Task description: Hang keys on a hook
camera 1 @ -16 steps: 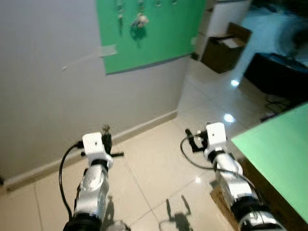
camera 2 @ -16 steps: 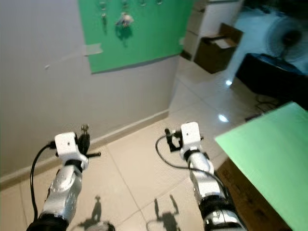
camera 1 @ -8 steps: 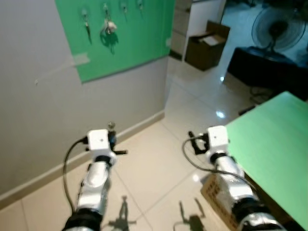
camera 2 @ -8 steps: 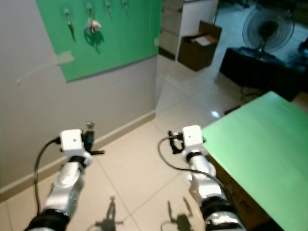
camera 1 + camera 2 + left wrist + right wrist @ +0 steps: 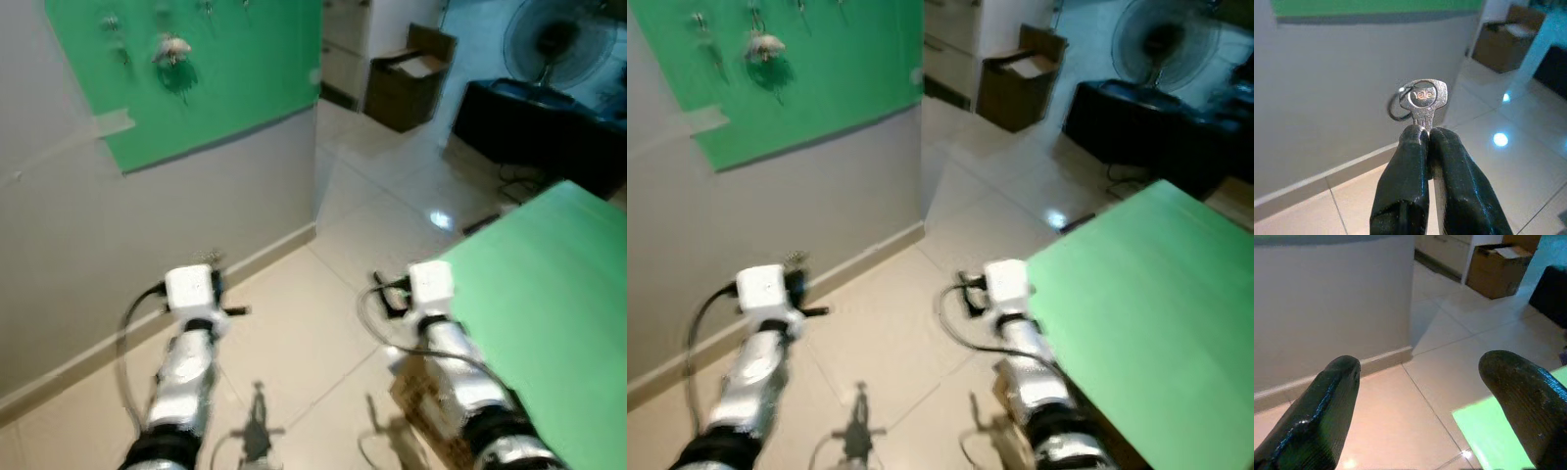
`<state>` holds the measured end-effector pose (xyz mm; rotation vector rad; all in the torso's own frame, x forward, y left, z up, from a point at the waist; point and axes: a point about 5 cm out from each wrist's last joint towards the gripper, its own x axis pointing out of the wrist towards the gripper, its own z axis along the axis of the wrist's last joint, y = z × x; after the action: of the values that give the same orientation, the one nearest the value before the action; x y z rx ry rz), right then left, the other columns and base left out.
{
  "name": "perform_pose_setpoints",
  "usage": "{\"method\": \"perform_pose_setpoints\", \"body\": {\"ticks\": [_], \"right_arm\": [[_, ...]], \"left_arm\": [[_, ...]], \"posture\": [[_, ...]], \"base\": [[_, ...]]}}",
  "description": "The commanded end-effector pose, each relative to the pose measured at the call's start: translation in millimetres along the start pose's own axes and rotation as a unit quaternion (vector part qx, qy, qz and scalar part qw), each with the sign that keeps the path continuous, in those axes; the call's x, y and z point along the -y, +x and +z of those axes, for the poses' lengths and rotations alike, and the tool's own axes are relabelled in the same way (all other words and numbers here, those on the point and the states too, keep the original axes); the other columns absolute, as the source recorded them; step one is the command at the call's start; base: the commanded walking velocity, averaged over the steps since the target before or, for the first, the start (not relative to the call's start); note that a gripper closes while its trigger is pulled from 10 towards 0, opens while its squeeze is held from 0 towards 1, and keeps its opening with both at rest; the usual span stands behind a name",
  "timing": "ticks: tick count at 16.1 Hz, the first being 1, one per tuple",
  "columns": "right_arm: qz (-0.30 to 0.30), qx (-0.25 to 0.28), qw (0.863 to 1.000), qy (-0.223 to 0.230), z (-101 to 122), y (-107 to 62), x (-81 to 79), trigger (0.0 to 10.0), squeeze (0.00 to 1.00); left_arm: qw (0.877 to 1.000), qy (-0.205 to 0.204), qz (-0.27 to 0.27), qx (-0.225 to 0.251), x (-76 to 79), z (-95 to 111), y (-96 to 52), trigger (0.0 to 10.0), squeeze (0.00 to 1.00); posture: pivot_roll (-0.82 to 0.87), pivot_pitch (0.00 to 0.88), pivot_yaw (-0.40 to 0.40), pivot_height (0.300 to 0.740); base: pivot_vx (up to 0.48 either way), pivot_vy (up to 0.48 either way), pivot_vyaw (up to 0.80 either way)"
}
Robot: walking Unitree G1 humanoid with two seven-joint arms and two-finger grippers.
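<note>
While the green board (image 5: pixel 245 69) with its row of hooks sits high on the wall, well above both arms, the left claw (image 5: pixel 1422 131) carries the key (image 5: pixel 1425 100) low and out in front, over the floor tiles near the skirting. Its two black fingers are pressed together on the key's blade, so the head with its stamped lettering and the small split ring (image 5: pixel 1397 105) stand clear above the fingertips. Holding it that way looks deliberate: the ring or the hole in the head is left free to slip over a hook. A bunch of keys (image 5: pixel 172 49) already hangs near the upper left of the board, with other hooks along the top edge too blurred to judge as free or taken. The right claw (image 5: pixel 1420 382) holds nothing, its fingers spread wide, pointing at the wall's base and the floor, just beside the corner of a green bench (image 5: pixel 549 294) on the robot's right. The hanging is not yet done; I judge the left arm must rise a good way and close on the board first
</note>
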<state>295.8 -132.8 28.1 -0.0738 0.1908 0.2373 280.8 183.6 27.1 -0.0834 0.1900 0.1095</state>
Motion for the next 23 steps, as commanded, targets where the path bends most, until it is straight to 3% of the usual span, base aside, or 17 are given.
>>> {"method": "perform_pose_setpoints", "body": {"ticks": [1, 5, 10, 15, 23], "right_arm": [[-0.015, -0.001, 1.0, -0.008, -0.6, -2.8, 12.2, 10.0, 0.0], [-0.016, -0.003, 1.0, -0.007, -2.5, -3.9, 12.6, 10.0, 0.0], [-0.018, -0.008, 1.0, -0.002, -5.8, -6.5, 14.5, 10.0, 0.0], [-0.014, -0.009, 1.0, -0.002, -7.1, -6.4, 12.4, 10.0, 0.0], [0.004, -0.005, 1.0, -0.008, -6.8, -6.3, 6.2, 10.0, 0.0]], "left_arm": [[1.0, -0.009, -0.011, 0.007, 10.7, 5.8, 4.3, 0.0, 0.0], [1.0, -0.011, -0.01, 0.006, 10.5, 5.5, 5.4, 0.0, 0.0], [1.0, -0.022, -0.012, -0.001, 13.1, 4.2, 6.5, 0.0, 0.0], [1.0, 0.003, -0.017, 0.0, 13.7, 4.3, 7.3, 0.0, 0.0], [0.999, 0.035, -0.02, 0.0, 15.5, 4.1, 8.7, 0.0, 0.0]], "posture": [[-0.1, 0.0, 0.021, 0.74], [-0.1, 0.0, 0.027, 0.74], [-0.11, 0.0, 0.032, 0.74], [-0.11, 0.0, 0.037, 0.74], [-0.11, 0.0, 0.043, 0.74]], "base": [[0.461, 0.0, 0.0], [0.459, 0.0, 0.0], [0.118, 0.437, 0.0], [0.283, 0.343, 0.0], [0.458, 0.0, 0.68]]}}
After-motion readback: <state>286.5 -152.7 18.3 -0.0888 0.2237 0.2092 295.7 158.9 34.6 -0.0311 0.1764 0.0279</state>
